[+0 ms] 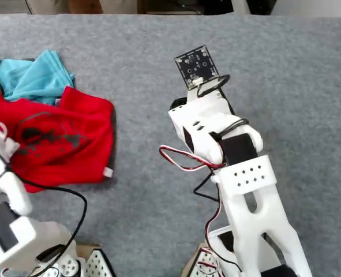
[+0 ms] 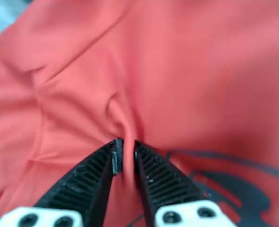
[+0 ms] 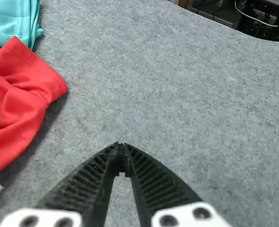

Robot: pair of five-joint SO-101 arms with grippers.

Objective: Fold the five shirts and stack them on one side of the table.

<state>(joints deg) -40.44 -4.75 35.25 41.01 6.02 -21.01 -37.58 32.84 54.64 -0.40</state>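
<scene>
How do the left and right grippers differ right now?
The left gripper pinches a raised fold of the red shirt; the right gripper holds nothing. The left is over the shirt; the right is over bare grey table, beside the shirt. Both are shut.

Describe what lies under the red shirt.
The red shirt lies on the grey table, its far edge overlapping the teal shirt. Anything else beneath it is covered.

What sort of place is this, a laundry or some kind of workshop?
Probably a robotics test bench: the right arm and left arm, wires exposed, stand at a grey felt table; the left end effector pinches a red shirt beside a teal shirt.
</scene>
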